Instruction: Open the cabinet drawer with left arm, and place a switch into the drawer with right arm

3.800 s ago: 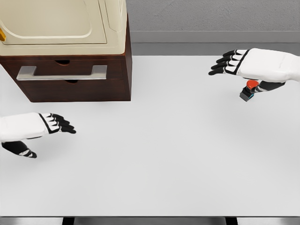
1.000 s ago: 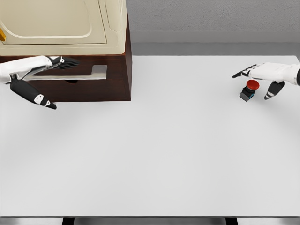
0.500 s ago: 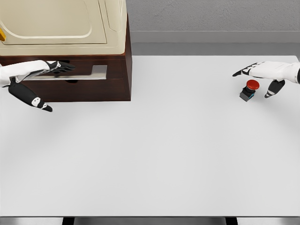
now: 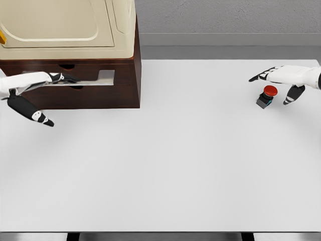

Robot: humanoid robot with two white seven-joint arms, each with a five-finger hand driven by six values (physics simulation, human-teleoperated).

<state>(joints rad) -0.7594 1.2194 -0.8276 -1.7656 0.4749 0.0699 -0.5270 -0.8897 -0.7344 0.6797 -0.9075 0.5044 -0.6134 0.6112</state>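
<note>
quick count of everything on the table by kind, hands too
cabinet: 1
drawer handle: 1
cream appliance on the cabinet: 1
switch with red button: 1
robot hands: 2, left hand at the handle, right hand over the switch
total: 6

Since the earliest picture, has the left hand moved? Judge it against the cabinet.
Yes. The left hand has moved up from the table to the drawer handle on the cabinet.

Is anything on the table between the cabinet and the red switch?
No. In the head view the white table is bare between the cabinet and the switch.
</note>
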